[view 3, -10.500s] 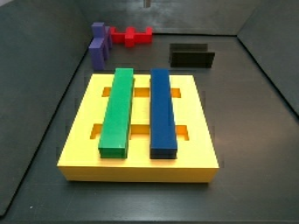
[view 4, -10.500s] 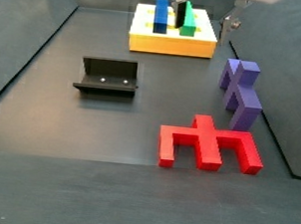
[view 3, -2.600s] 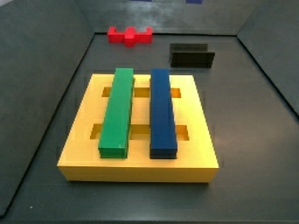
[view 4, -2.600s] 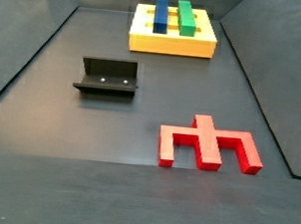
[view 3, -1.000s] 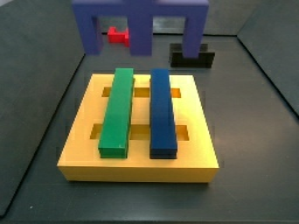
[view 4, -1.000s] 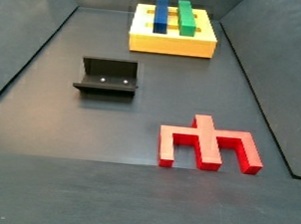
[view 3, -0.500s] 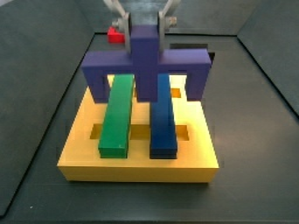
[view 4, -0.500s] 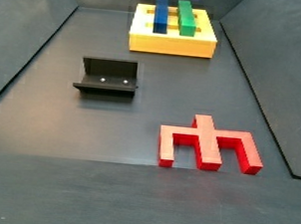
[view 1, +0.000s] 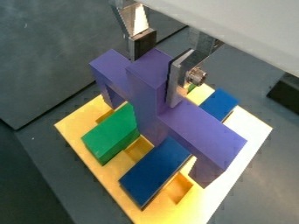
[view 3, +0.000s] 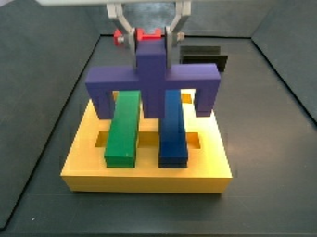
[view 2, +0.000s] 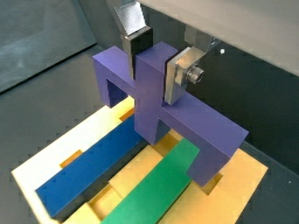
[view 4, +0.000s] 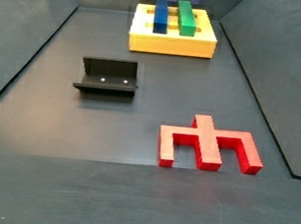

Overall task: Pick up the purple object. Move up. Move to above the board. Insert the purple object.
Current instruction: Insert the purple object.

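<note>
Purple object [view 1: 158, 109] sits clamped by its stem between the closed pincer [view 1: 162, 59] in both wrist views, above the yellow board [view 1: 251, 144]. In a side view, its legs straddle the green bar [view 3: 121, 128] and blue bar [view 3: 172, 130] beneath the pincer [view 3: 150, 37].

the gripper [view 3: 150, 37] clamps the purple object [view 3: 151, 81] by its stem, legs down, straddling the bars of the yellow board [view 3: 148, 172].
</note>
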Motion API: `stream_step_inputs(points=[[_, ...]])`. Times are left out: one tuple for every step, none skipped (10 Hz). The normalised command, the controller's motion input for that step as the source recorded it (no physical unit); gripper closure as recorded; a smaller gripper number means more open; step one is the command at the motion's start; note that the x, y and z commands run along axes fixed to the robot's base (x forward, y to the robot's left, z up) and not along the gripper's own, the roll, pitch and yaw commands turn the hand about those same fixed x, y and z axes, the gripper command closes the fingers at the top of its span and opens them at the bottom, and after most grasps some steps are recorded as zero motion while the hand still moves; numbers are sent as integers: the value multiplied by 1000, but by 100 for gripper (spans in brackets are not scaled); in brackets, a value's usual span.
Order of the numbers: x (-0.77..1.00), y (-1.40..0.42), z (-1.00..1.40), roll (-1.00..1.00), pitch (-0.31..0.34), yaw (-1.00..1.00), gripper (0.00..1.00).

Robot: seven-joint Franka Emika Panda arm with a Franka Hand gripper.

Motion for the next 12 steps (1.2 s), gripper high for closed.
stream_step_inputs(points=[[-51, -240, -140, 0, -44, 134, 100], [0, -163, -171, 0, 0, 126, 100], [-77, -166, -97, 0, -41, 129, 100], [11, -191, -229, 46, 0, 71, 100], [0, -189, -220, 93, 0, 77, 100], [0, -154, -189, 56, 0, 83, 100], [0, -40, -106, 63, 0, 0, 100], [0, 0, -57, 113, 17, 0, 100], [-34, 0, 0, 51, 30, 0, 100], [0, 0, -106, 64, 0, 0, 100], [0, 0, -249, 76, 0, 0, 100], [0, 0, -366, 106, 0, 57, 100]])
